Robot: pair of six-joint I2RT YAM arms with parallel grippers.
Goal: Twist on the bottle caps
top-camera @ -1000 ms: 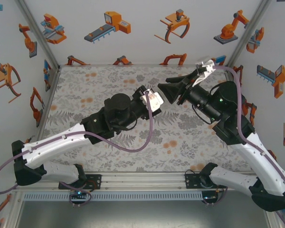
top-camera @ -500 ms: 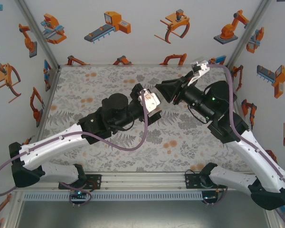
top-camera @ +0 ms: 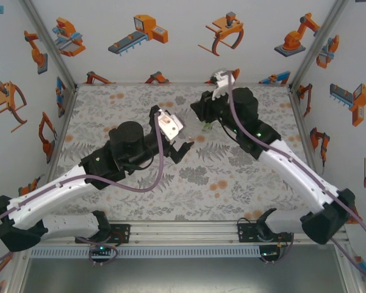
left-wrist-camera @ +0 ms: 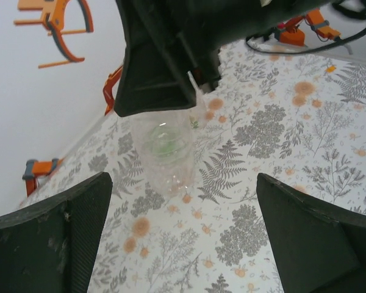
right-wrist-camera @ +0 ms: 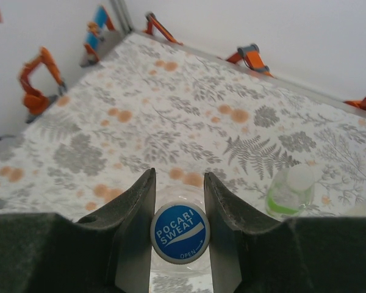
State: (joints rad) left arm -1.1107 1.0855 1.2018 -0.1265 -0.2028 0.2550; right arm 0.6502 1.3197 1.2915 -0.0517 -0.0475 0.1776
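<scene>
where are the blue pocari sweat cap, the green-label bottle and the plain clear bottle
blue pocari sweat cap (right-wrist-camera: 180, 232), right wrist view, centre of its printed top
green-label bottle (right-wrist-camera: 279, 200), right wrist view, on its green band
plain clear bottle (left-wrist-camera: 165, 152), left wrist view, middle of its body

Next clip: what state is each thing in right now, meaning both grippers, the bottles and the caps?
left gripper: open, empty, facing the clear bottle.
right gripper: shut on the blue cap.
blue cap: on the clear bottle, clamped from both sides.
clear bottle: upright under the right gripper; cannot tell whether it touches the table.
green-label bottle: standing on the table, apart from both grippers.
white cap: on the green-label bottle; tightness cannot be told.
</scene>
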